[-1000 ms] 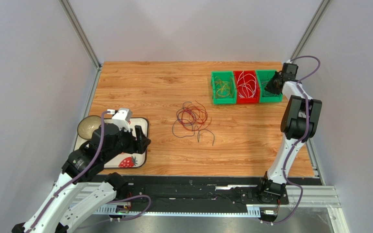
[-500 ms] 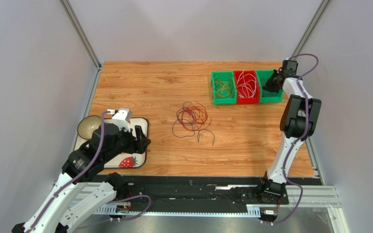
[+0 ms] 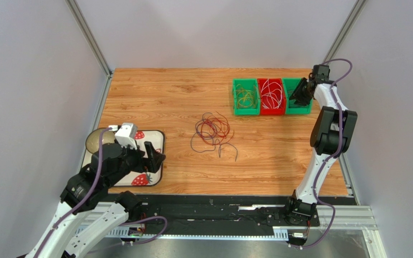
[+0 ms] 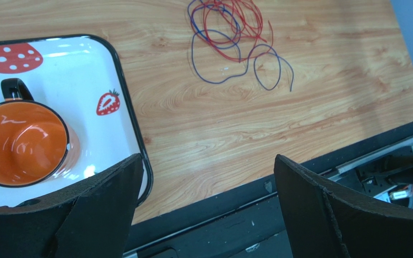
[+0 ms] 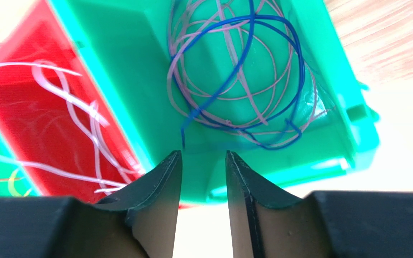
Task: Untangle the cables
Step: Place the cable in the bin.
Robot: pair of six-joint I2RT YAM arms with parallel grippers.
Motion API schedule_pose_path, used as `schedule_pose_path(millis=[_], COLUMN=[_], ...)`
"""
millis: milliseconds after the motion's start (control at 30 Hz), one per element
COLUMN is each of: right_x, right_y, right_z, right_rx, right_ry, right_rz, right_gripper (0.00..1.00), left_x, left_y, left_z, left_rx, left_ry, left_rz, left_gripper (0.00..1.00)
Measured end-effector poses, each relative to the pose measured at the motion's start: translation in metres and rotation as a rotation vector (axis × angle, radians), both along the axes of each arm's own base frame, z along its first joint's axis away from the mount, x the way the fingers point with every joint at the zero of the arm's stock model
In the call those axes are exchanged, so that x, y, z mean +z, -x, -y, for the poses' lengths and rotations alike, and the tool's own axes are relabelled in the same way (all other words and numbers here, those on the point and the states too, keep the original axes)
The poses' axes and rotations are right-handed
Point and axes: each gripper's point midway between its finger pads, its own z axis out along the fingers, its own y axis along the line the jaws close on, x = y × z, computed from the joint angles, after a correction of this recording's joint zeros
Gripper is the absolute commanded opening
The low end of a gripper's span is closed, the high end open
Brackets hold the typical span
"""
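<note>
A loose tangle of red and dark blue cables (image 3: 212, 133) lies mid-table; the left wrist view shows the cables (image 4: 230, 32) ahead of my left gripper (image 4: 207, 161). That gripper (image 3: 155, 156) hovers wide open and empty over the tray's right edge, well left of the tangle. My right gripper (image 3: 298, 91) hangs over the right green bin (image 3: 297, 102). Its jaws (image 5: 203, 155) are open by a narrow gap with nothing between them. Just beyond the fingertips, a blue cable (image 5: 295, 70) and pink ones (image 5: 203, 97) lie coiled in that bin (image 5: 111, 54).
A red bin (image 3: 271, 95) with white cables and a left green bin (image 3: 246, 97) with yellowish cables stand beside the right one. A strawberry-print tray (image 4: 85, 75) holds an orange mug (image 4: 20, 142), with a bowl (image 3: 96, 141) at its left. A black rail (image 3: 219, 201) runs along the near edge.
My right gripper's jaws have parted above the right green bin. My left gripper has opened wider and its arm has drawn back a little to the left.
</note>
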Motion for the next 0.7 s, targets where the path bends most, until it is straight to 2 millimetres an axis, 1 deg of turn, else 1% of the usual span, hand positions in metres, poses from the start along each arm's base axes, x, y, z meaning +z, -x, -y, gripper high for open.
schedule_pose_path(millis=[67, 133, 267, 333, 400, 500, 533, 633, 667, 700], right_x=[0.012, 0.028, 0.065, 0.082, 0.099, 0.109, 0.109, 0.102, 0.099, 0.096], right_y=[0.001, 0.003, 0.006, 0.01, 0.017, 0.035, 0.045, 0.073, 0.08, 0.087], right_z=[0.0, 0.001, 0.0, -0.002, -0.009, -0.022, -0.03, -0.053, -0.06, -0.068], right_rx=[0.001, -0.001, -0.004, -0.002, 0.006, 0.02, 0.03, 0.061, 0.073, 0.087], right_ry=[0.007, 0.019, 0.042, 0.05, 0.058, 0.064, 0.064, 0.06, 0.06, 0.06], right_rz=[0.009, 0.024, 0.081, 0.107, 0.135, 0.151, 0.152, 0.134, 0.128, 0.125], right_gripper=[0.41, 0.41, 0.41, 0.41, 0.41, 0.41, 0.41, 0.41, 0.41, 0.41], left_x=[0.007, 0.018, 0.048, 0.063, 0.082, 0.123, 0.139, 0.197, 0.215, 0.24], left_y=[0.002, 0.004, 0.01, 0.013, 0.017, 0.027, 0.031, 0.048, 0.054, 0.064], left_z=[-0.004, -0.007, -0.015, -0.023, -0.038, -0.054, -0.058, -0.072, -0.077, -0.085], left_rx=[0.02, 0.03, 0.059, 0.101, 0.168, 0.201, 0.203, 0.203, 0.204, 0.207], left_ry=[0.032, 0.074, 0.201, 0.275, 0.367, 0.497, 0.537, 0.649, 0.682, 0.726], left_rz=[0.031, 0.077, 0.224, 0.29, 0.371, 0.523, 0.572, 0.716, 0.755, 0.811], left_gripper=[0.99, 0.99, 0.99, 0.99, 0.99, 0.99, 0.99, 0.99, 0.99, 0.99])
